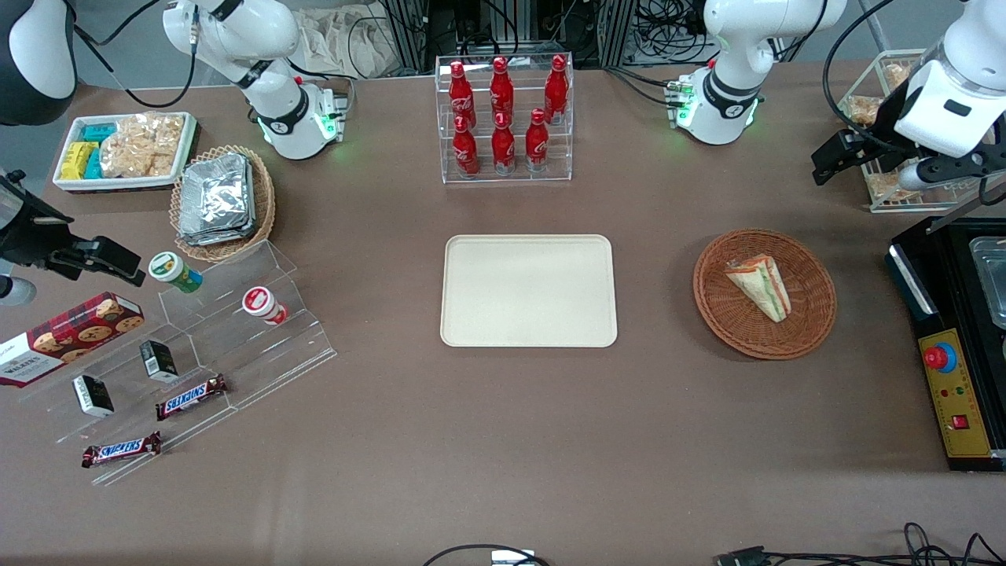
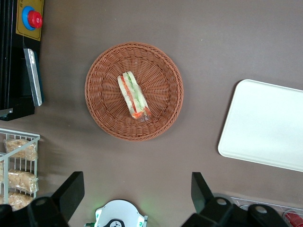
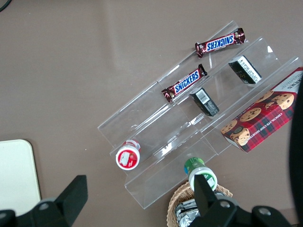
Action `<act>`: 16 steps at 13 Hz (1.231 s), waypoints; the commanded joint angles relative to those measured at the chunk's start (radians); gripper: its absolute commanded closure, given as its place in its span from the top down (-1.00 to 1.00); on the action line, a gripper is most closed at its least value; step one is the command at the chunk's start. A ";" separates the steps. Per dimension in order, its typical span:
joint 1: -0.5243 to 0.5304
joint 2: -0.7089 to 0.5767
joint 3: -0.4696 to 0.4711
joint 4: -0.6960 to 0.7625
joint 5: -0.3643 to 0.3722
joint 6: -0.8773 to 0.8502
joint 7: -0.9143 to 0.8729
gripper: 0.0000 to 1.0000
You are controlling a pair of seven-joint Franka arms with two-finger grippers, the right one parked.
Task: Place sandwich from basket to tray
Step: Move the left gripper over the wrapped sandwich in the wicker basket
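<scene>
One triangular clear-wrapped sandwich (image 2: pixel 133 95) lying mid round reddish-brown wicker basket (image 2: pixel 102 111), long axis w/ thin end nearer front camera. Bare tabletop betw. basket & cream rectangular tray (image 1: pixel 528 291). Gripper (image 2: pixel 137 189) high above basket, jaws wide open, holding nothing.

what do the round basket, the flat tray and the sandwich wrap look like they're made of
The round reddish-brown basket looks like woven wicker, matte, with visible weave rings. The flat cream rectangular tray looks like smooth moulded plastic with a low rim. The triangular sandwich seems wrapped in clear glossy film. The pincer hangs open above the table, beside the basket.
</scene>
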 commanded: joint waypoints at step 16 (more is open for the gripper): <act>0.017 0.055 0.029 -0.469 0.021 0.538 -0.183 1.00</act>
